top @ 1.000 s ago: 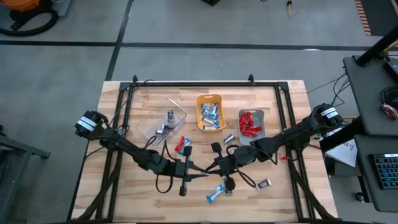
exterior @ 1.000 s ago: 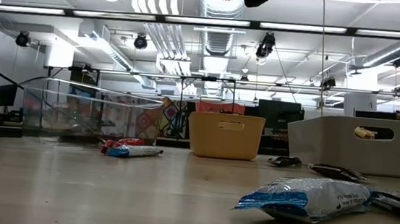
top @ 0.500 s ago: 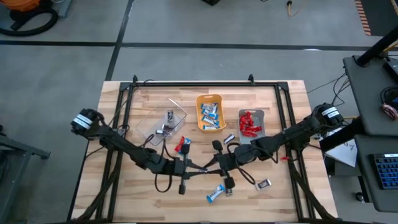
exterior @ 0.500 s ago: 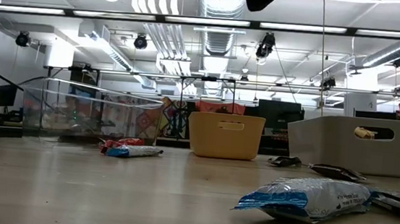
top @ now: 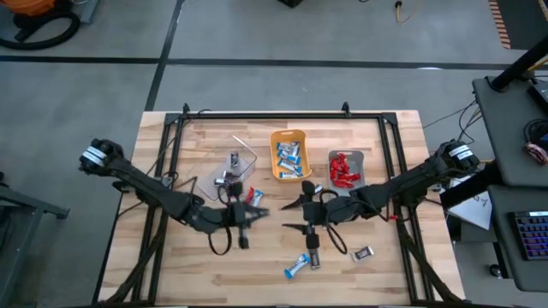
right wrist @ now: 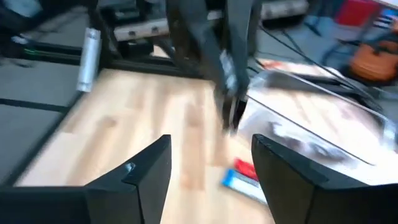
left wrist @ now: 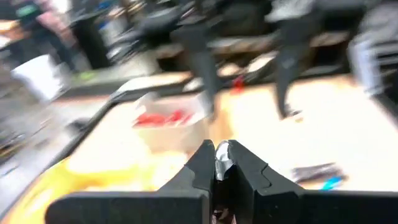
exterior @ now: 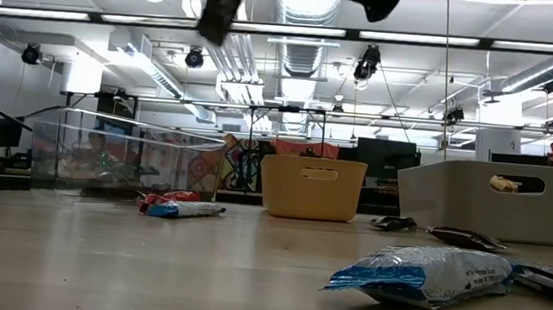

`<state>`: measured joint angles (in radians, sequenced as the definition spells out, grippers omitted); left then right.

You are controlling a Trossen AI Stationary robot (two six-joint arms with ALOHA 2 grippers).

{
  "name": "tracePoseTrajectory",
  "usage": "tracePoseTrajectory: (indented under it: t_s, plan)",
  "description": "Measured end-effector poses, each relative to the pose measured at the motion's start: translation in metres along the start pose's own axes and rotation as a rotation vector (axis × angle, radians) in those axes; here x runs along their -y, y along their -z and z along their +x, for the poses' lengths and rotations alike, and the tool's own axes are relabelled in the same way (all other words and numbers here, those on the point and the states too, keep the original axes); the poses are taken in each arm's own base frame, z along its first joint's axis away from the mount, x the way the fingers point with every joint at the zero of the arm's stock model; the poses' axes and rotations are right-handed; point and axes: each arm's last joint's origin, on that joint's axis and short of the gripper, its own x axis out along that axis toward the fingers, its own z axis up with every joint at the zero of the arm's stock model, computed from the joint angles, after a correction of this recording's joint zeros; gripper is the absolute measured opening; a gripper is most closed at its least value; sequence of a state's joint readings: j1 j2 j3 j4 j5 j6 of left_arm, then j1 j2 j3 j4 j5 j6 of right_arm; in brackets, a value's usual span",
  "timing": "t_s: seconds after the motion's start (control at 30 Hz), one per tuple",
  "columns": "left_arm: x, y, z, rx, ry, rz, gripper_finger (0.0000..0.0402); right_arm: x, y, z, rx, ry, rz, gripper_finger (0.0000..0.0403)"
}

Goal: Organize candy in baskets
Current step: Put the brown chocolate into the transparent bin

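My left gripper (left wrist: 222,163) pinches a silver candy (left wrist: 221,160) by its crinkly wrapper end, light and slippery; my right gripper (right wrist: 210,163) hangs spread wide over the table (top: 385,265)

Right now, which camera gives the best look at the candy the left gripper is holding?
The left wrist view: the silver-wrapped candy sits pinched between the left gripper fingers. The high view only shows that gripper beside the clear basket; the low and right wrist views show it as a dark blur.
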<state>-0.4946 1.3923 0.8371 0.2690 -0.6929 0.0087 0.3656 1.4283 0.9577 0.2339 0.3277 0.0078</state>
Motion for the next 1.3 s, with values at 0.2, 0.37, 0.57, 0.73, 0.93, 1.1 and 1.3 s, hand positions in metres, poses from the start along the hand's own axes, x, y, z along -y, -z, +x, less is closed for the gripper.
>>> tracePoseTrajectory:
  t_s: [0.2, 0.37, 0.57, 0.73, 0.93, 1.1, 1.3]
  plan:
    - [-0.041, -0.001, -0.033, -0.149, -0.267, 0.049, 0.0007, 0.000, 0.003, 0.000, -0.028, 0.014, 0.025, 0.0215]
    - [-0.078, 0.011, -0.048, -0.295, -0.398, -0.005, 0.0008, 0.000, 0.008, 0.003, -0.057, 0.016, 0.026, 0.0215]
    - [-0.102, 0.031, -0.050, -0.466, -0.487, -0.150, 0.0008, -0.001, 0.010, 0.003, -0.066, 0.016, 0.047, 0.0215]
    - [-0.101, 0.042, -0.041, -0.523, -0.481, -0.178, 0.0008, -0.001, 0.011, 0.003, -0.070, 0.017, 0.053, 0.0215]
    - [-0.097, 0.049, -0.034, -0.563, -0.483, -0.149, 0.0009, -0.001, 0.013, 0.003, -0.083, 0.018, 0.070, 0.0215]
    - [-0.096, 0.051, -0.032, -0.570, -0.489, -0.152, 0.0025, -0.001, 0.013, 0.003, -0.086, 0.018, 0.069, 0.0215]
    - [-0.096, 0.051, -0.032, -0.566, -0.496, -0.160, 0.0067, -0.001, 0.013, 0.003, -0.086, 0.018, 0.068, 0.0215]
